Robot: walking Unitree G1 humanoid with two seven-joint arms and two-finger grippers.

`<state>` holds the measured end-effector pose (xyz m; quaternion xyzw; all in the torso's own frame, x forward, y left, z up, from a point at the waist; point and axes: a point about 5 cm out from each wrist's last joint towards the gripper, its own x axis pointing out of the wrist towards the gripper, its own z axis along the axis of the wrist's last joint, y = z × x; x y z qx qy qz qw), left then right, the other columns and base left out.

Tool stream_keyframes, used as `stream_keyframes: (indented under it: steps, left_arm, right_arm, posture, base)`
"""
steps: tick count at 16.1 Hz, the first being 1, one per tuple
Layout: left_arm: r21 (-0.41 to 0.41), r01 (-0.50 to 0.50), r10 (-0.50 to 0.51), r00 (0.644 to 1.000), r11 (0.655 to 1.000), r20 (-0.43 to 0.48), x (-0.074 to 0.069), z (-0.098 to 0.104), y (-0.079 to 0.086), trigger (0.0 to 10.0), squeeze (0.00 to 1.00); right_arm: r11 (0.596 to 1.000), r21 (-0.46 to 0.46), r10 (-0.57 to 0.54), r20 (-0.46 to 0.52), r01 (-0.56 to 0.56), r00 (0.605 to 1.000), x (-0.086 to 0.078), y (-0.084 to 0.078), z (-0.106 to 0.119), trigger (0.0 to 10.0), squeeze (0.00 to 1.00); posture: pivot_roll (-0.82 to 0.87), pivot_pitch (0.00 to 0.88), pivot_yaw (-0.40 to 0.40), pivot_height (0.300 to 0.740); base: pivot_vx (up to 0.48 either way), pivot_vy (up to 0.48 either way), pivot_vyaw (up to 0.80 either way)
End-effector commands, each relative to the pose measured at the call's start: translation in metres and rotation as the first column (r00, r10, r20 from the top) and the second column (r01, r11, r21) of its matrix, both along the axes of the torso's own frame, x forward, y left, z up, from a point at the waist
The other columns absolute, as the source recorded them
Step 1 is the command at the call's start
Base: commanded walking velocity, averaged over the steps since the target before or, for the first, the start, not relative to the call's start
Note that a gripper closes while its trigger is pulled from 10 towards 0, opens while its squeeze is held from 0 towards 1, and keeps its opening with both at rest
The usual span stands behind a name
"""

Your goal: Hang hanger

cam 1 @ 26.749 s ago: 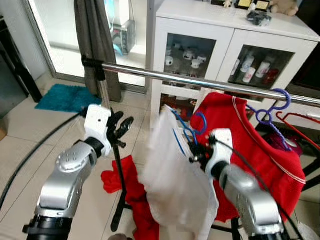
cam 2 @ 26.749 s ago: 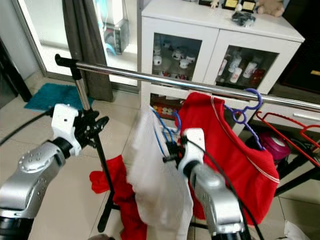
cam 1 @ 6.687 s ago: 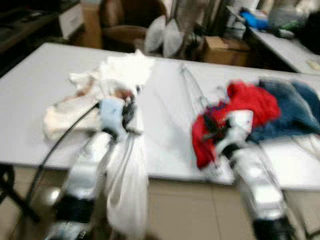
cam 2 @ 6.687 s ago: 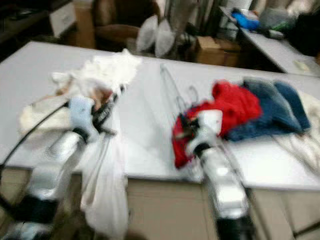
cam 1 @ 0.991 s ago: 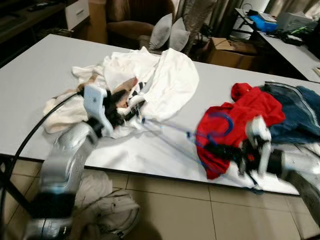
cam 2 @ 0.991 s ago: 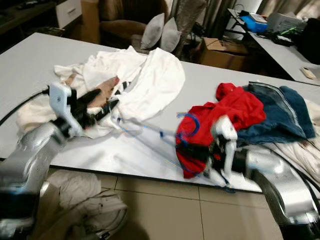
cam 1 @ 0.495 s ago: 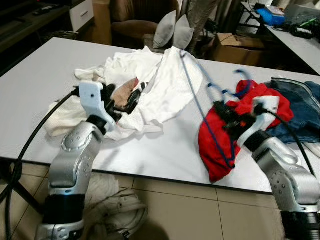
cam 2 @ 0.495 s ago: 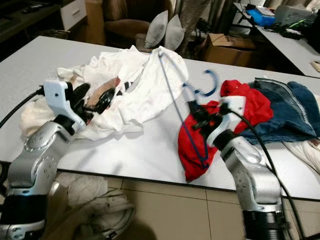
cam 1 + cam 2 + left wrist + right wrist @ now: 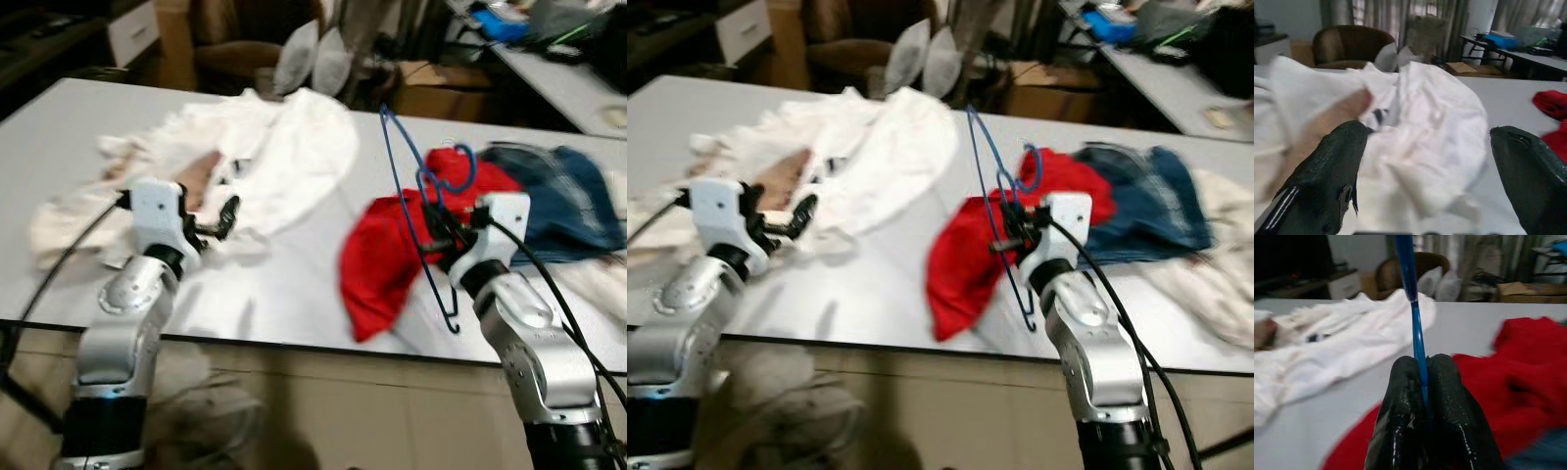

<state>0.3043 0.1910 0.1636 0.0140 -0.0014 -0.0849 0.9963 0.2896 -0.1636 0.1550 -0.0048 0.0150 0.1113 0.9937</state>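
A robot with two shiny silver arms

Each arm is round and smooth, with small screws on the joints and a black band low down. A white boxy wrist sits behind the left gripper [image 9: 227, 217] and the right gripper [image 9: 438, 232]. Their fingers [image 9: 1413, 382] are black, thick and rubbery. Thin black cables run along both arms.

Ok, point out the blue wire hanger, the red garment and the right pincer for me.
Blue wire hanger [image 9: 402, 166]: left eye view, on its long straight wire.
Red garment [image 9: 377, 259]: left eye view, middle of the cloth.
Right pincer [image 9: 1420, 377]: right wrist view, between the fingertips clamped on the hanger.
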Motion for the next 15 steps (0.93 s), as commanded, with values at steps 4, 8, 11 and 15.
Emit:
stream_keyframes:
  steps: [4, 8, 11, 15]
  left_arm:
    - [0.006, -0.001, 0.001, 1.0, 1.0, -0.01, 0.001, -0.005, -0.01, 10.0, 0.15]
    - [0.028, 0.024, -0.024, 1.0, 0.999, -0.013, 0.004, -0.009, -0.019, 10.0, 0.15]
    - [0.022, 0.033, -0.033, 0.999, 0.999, -0.005, 0.005, -0.008, -0.024, 10.0, 0.15]
    - [-0.012, 0.022, -0.022, 1.0, 1.0, -0.018, 0.002, -0.015, -0.026, 10.0, 0.05]
  right_arm:
    - [1.0, -0.002, -0.029, 0.032, 0.029, 0.999, -0.002, 0.012, 0.002, 10.0, 0.0]
    - [1.0, 0.015, -0.026, 0.014, 0.026, 1.0, -0.005, 0.016, -0.003, 10.0, 0.0]
    - [0.999, 0.027, -0.032, 0.005, 0.032, 0.999, -0.004, 0.013, -0.003, 10.0, 0.0]
    - [1.0, 0.018, -0.008, -0.016, 0.009, 1.0, 0.0, 0.013, -0.004, 10.0, 0.0]
  posture:
    - [-0.06, 0.0, -0.046, 0.74]
    - [-0.07, 0.0, -0.047, 0.74]
    - [-0.06, 0.0, -0.058, 0.74]
    - [-0.07, 0.0, -0.07, 0.74]
  base:
    - [0.0, -0.48, 0.0]
    - [0.0, -0.48, 0.0]
    - [0.0, -0.48, 0.0]
    - [0.0, -0.232, 0.0]
